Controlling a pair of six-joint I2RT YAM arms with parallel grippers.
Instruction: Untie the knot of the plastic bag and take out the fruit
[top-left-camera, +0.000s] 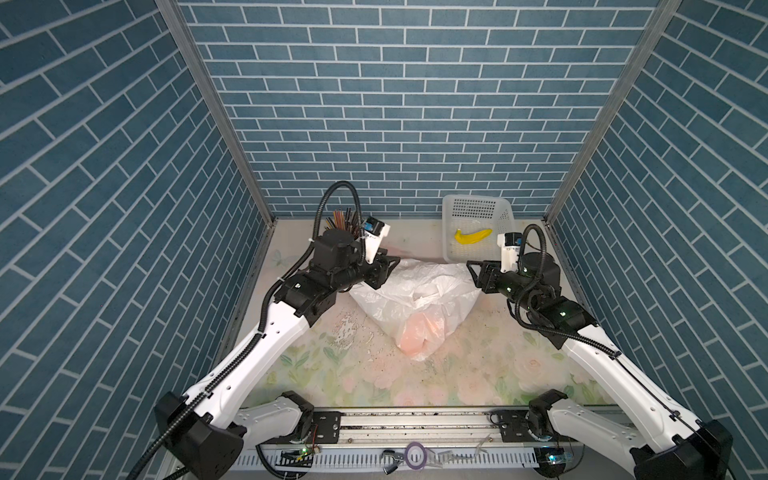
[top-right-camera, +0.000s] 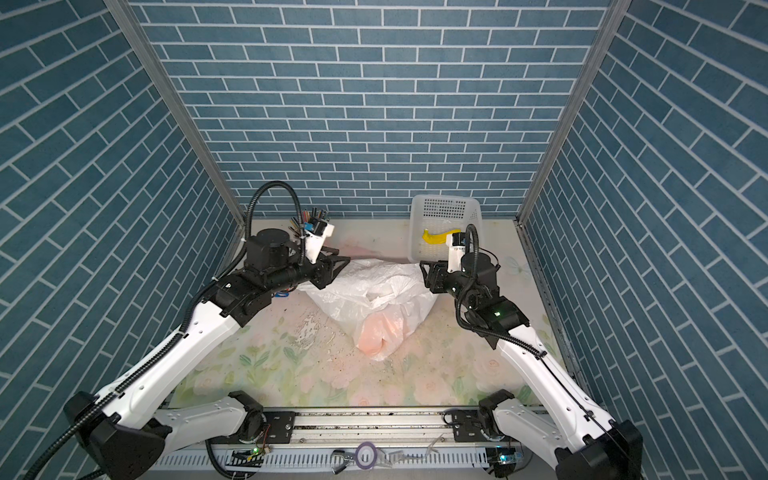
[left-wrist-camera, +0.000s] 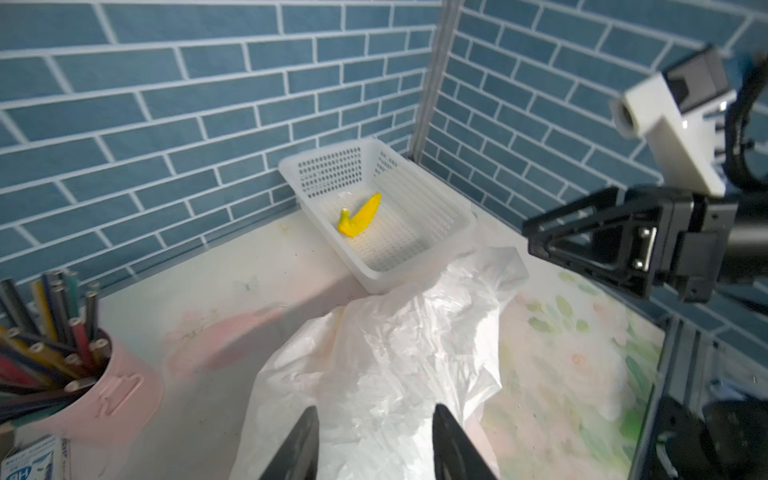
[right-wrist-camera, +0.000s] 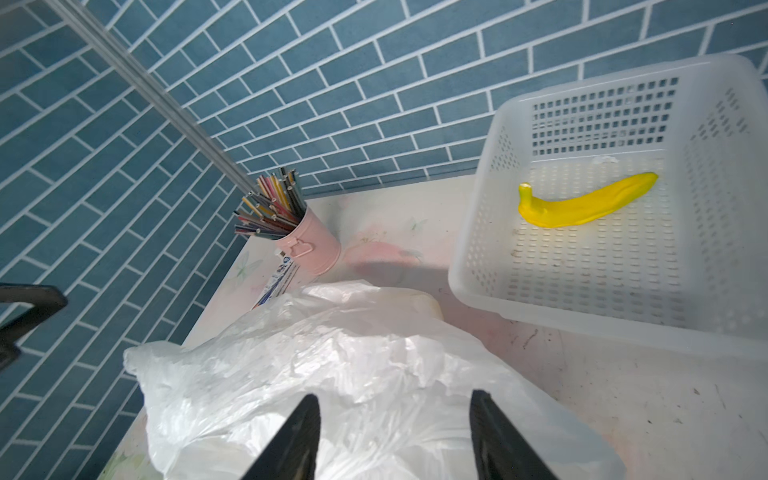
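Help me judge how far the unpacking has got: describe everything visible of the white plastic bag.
The thin, crinkled, translucent white plastic bag lies slumped on the floral tabletop between the arms. Its far end is spread wide; its narrow near end bulges around something pink-orange showing through. No knot can be made out. The left gripper and right gripper stand at its far corners, fingers apart, holding nothing. A white perforated basket sits just beyond it.

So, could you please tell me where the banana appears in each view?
Top view: banana back right, in the basket.
Top view: banana back right, partly behind the wrist camera.
Left wrist: banana in the basket, beyond the bag.
Right wrist: banana in the basket, past the bag.
Shared landmark: the basket.
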